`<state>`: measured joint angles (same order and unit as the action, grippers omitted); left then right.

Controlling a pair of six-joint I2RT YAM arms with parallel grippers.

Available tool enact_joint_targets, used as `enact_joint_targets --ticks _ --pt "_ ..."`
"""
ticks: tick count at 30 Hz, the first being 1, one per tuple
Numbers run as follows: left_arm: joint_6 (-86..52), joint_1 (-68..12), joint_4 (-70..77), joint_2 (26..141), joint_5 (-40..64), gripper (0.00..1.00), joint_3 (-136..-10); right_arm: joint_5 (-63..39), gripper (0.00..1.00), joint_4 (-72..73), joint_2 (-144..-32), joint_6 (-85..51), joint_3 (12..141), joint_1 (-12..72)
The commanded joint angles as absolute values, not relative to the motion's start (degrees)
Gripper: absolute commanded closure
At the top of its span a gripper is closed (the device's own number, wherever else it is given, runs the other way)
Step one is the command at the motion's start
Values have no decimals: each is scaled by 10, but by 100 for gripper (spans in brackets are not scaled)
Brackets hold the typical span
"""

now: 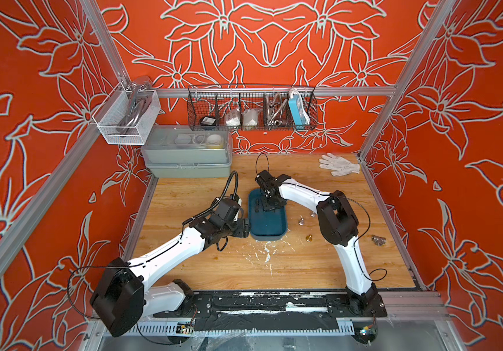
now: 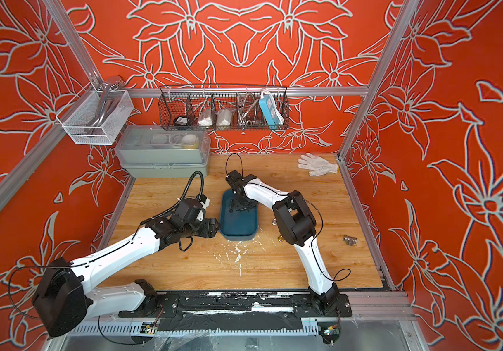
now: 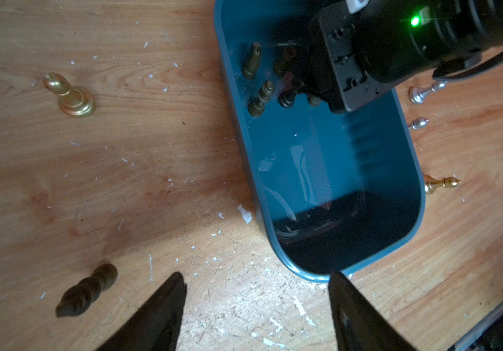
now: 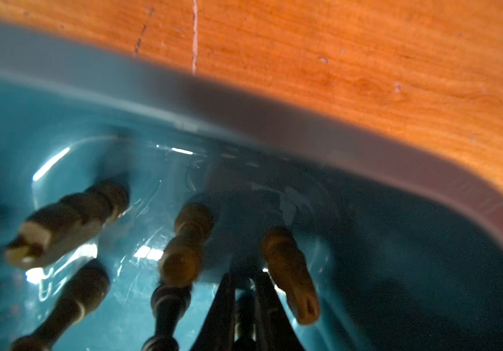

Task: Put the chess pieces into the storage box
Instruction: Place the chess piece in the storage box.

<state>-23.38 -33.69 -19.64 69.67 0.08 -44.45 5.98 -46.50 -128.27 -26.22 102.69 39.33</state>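
The teal storage box (image 1: 268, 225) (image 2: 239, 225) sits mid-table. My right gripper (image 1: 266, 208) (image 4: 245, 273) reaches down into its far end, shut on a dark chess piece. Several dark and bronze chess pieces (image 3: 251, 60) (image 4: 186, 243) stand or lie around it inside the box (image 3: 335, 170). My left gripper (image 1: 244, 228) (image 3: 257, 276) hovers open and empty by the box's left side. Outside, the left wrist view shows a gold piece (image 3: 71, 95), a fallen dark piece (image 3: 87, 291), two silver pieces (image 3: 423, 92) and another gold one (image 3: 441, 184). Right of the box stand silver (image 1: 301, 220) and gold (image 1: 308, 238) pieces.
A metal fitting (image 1: 377, 240) lies near the right edge, a white glove (image 1: 339, 164) at the back right. A grey-green lidded case (image 1: 188, 152) stands at the back left under wire baskets (image 1: 251, 108). White flakes (image 1: 266, 255) litter the wood before the box.
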Motion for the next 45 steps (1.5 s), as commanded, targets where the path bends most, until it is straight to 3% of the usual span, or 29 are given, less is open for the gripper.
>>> enact_joint_targets --ticks 1,5,21,30,39,45 --pt "-229 -333 -196 700 -3 26 -446 68 80 -475 -1293 -259 1036 396" --pt "-230 -333 -195 702 -1 26 -447 69 68 -475 -1290 -258 1036 396" --pt "-235 -328 -221 692 -13 26 -480 71 57 -489 -1226 -251 1027 397" --pt "-259 -224 -279 731 6 29 -593 57 52 -490 -1128 -242 997 404" --pt "-238 -141 -366 894 -10 33 -729 30 43 -319 -907 -201 785 410" --pt "-222 -127 -394 991 -14 39 -786 -54 37 -135 -800 -175 600 410"
